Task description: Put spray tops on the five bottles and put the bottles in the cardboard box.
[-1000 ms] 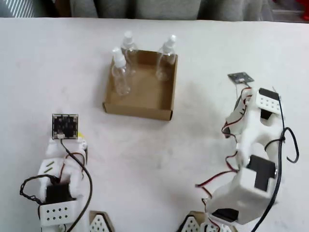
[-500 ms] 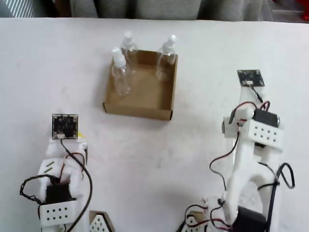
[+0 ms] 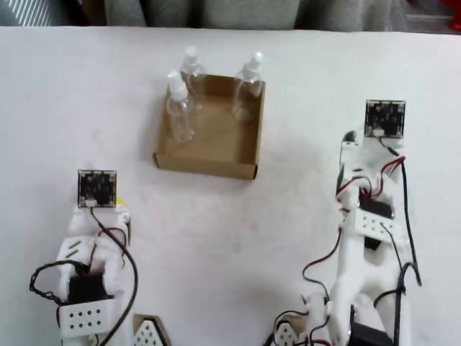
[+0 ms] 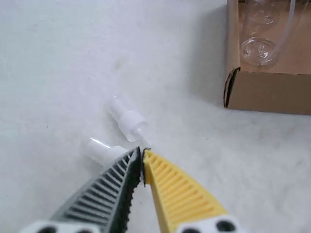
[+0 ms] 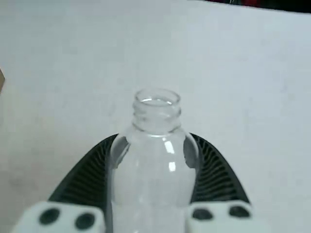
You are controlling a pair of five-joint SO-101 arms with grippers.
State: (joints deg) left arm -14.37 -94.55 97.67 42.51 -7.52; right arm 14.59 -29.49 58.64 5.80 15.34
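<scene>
A brown cardboard box (image 3: 205, 164) sits near the middle of the white table (image 3: 302, 65), and three clear plastic bottles with white spray tops stand upright inside it: the first capped bottle (image 3: 179, 114) along the wall on the left arm's side, the second capped bottle (image 3: 191, 71) at the far corner on that same side, and the third capped bottle (image 3: 247, 95) at the other far corner. The left arm (image 3: 90, 267) lies at the near edge of the table, well apart from the box. Its wrist view shows the left gripper (image 4: 142, 156), one grey jaw and one yellow, with the tips pressed together and nothing visibly between them. Two loose white spray tops lie on the table just past those tips: the nearer spray top (image 4: 103, 148) right beside the grey jaw, and the farther spray top (image 4: 127, 118) a little beyond, with a corner of the box (image 4: 272, 90) farther off. The right arm (image 3: 367, 231) stretches along the other side of the table. The right gripper (image 5: 155, 141) has its black jaws closed against the shoulders of an uncapped clear plastic bottle (image 5: 155, 160), whose open threaded neck points away from the wrist above bare tabletop.
</scene>
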